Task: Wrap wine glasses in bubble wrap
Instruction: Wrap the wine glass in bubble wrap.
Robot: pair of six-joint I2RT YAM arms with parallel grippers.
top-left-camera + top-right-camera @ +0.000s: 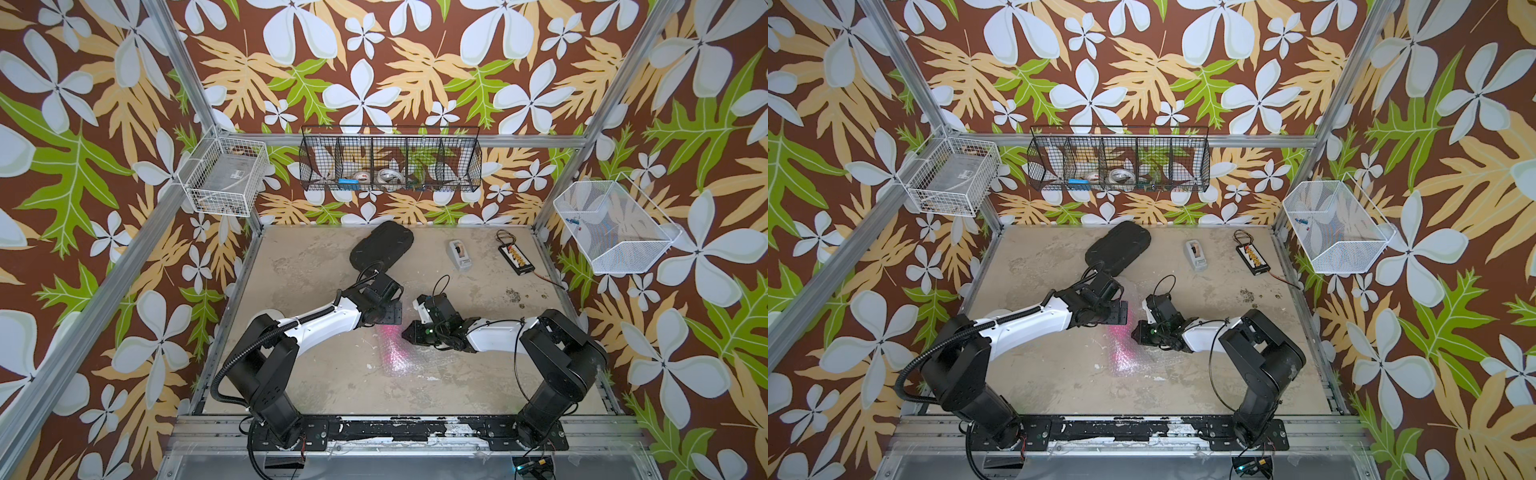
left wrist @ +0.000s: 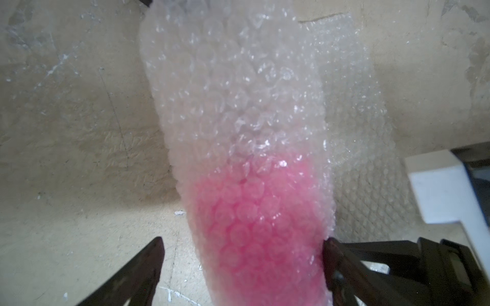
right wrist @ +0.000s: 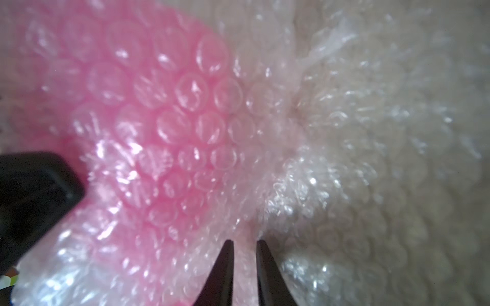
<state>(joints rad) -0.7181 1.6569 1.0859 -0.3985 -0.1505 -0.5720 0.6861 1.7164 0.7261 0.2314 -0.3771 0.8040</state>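
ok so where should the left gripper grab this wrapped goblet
Across the pink bulge, where the goblet fills the bubble wrap and gives something firm. The clear end looks like empty wrap and would likely crush. The roll lies flat on the table, so come from above, one jaw each side. The left gripper is open and lined up that way.

The stained counter (image 1: 478, 340) carries rolled bubble wrap (image 1: 399, 357) centrally; a black padded case (image 1: 381, 245), grey tape dispenser (image 1: 460, 254) and connector board (image 1: 517, 257) lie farther back.
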